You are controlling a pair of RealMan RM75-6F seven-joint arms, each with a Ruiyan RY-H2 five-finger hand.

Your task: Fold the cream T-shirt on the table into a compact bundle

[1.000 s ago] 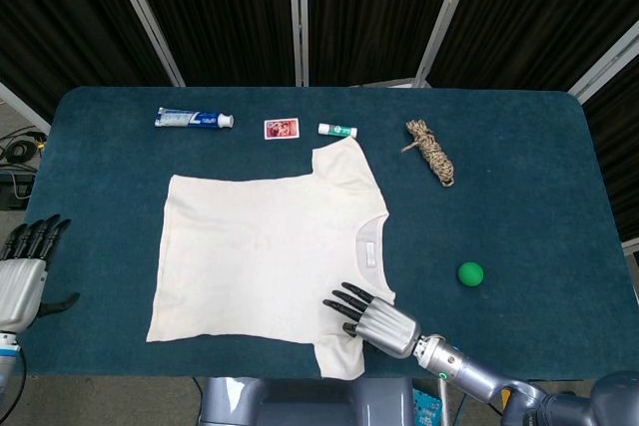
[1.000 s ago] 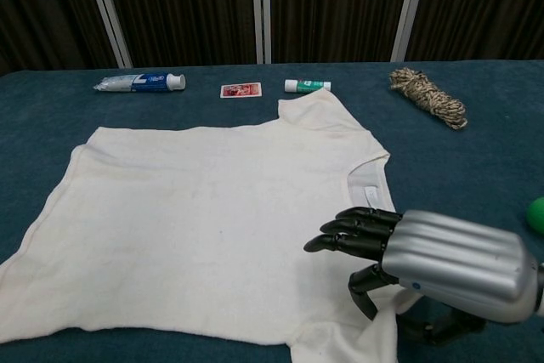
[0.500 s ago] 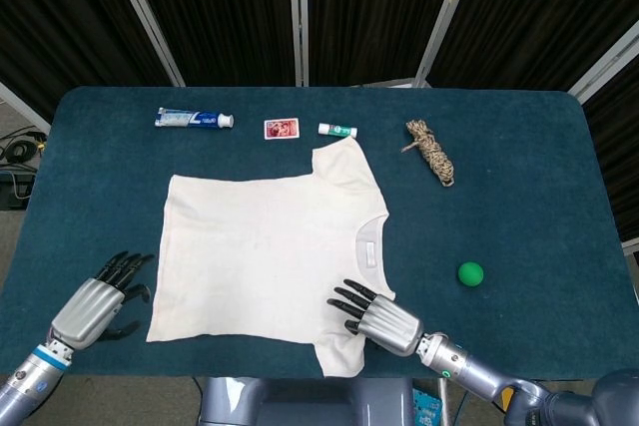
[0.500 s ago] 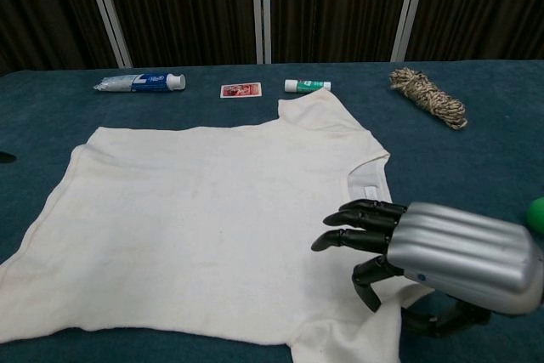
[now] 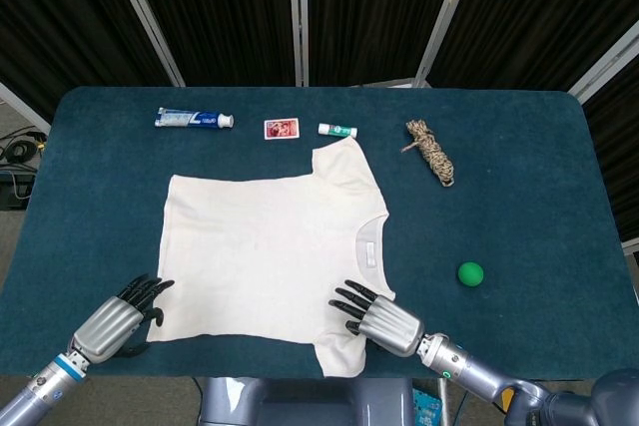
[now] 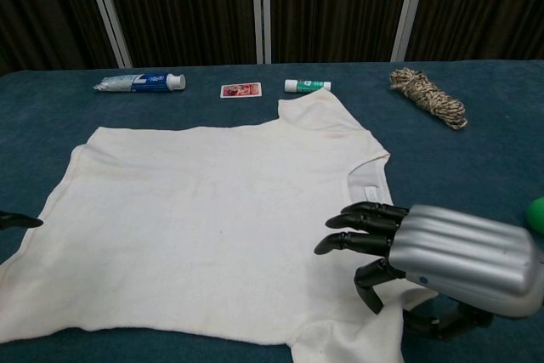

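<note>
The cream short-sleeved cotton T-shirt (image 5: 268, 251) lies spread flat on the dark blue cloth-covered counter (image 5: 529, 197), its collar toward the robot's right and its hem toward the left, one sleeve pointing to the far edge and the other at the near edge. The right robot hand (image 5: 377, 320) is at the near sleeve, dark fingers (image 6: 361, 231) spread and extended toward the shirt body, pinching the sleeve's cloth between the thumb and a bent finger. The left robot hand (image 5: 118, 319) sits at the near hem corner, fingers apart, apparently just touching the edge and gripping nothing. The step in hand looks like taking hold of the near edge for a first fold. To do it well, each hand should pinch only the near edge of the cloth, both should lift together and carry it evenly toward the far edge so the fold line runs straight, and the near sleeve should be tucked in without wrinkling.
</note>
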